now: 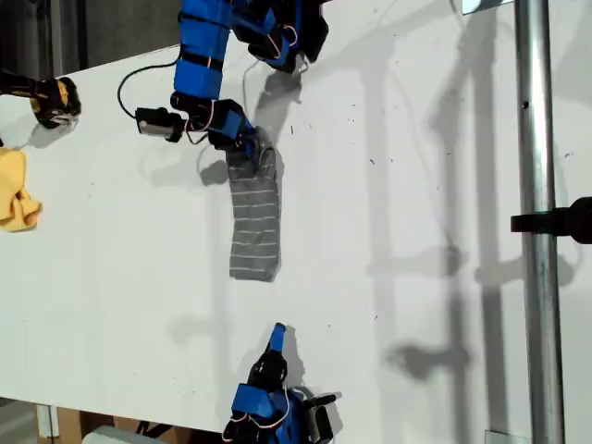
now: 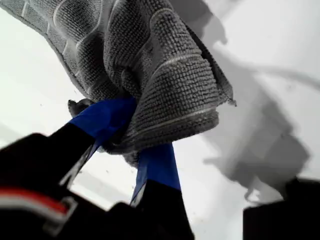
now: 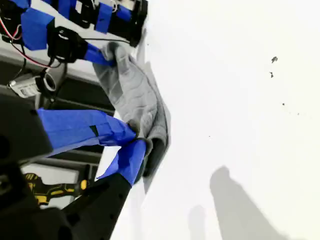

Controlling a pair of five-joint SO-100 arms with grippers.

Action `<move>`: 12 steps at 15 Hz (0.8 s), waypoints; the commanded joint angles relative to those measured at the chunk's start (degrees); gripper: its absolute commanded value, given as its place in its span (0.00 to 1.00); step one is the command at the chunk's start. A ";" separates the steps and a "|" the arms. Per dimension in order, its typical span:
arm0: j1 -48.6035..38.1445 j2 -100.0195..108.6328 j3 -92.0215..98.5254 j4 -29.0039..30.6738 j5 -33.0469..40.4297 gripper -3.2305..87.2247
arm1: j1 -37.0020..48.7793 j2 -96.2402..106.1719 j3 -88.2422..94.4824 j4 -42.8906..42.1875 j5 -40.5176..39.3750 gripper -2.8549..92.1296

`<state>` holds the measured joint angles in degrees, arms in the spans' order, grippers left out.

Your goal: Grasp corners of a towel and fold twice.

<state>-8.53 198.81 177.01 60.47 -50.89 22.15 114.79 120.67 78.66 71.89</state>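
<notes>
Looking at a thin grey cloth towel with narrow white stripes, lying as a slim, long strip near the middle of the white worktop. Folded along its length at least once, judging by that narrowness; cannot tell from these views whether a second fold is in.

Clamped by my first tool at the strip's end nearest the top of the exterior view. Confirmed up close in the first wrist view: blue-taped jaws pinched shut on a thick, crumpled wad of several layers.

Found my second tool toward the bottom of the exterior view, apart from the towel's free end, with bare worktop between. Appears drawn closed on nothing, its taped tips meeting in the second wrist view.

Judged as late in the task: lengthwise folding apparently done, neat finish not yet. Left to do, probably: letting go of the bunched end, laying it flat, and possibly one more fold end to end.

Crumpled yellow cloth at the exterior view's left edge, well apart and untouched.
</notes>
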 commanded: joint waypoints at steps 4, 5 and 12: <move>-0.26 0.44 0.09 -0.35 -0.26 0.05 | -5.01 22.41 10.28 15.47 12.13 0.03; -0.35 0.44 0.09 -0.35 -0.26 0.05 | -5.36 22.32 10.55 14.06 12.30 0.03; -0.26 0.44 0.09 -0.26 -0.26 0.05 | -4.22 11.69 -2.37 -10.46 -0.88 0.03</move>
<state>-8.61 198.81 177.01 60.47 -50.89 17.31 129.29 124.45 71.54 72.86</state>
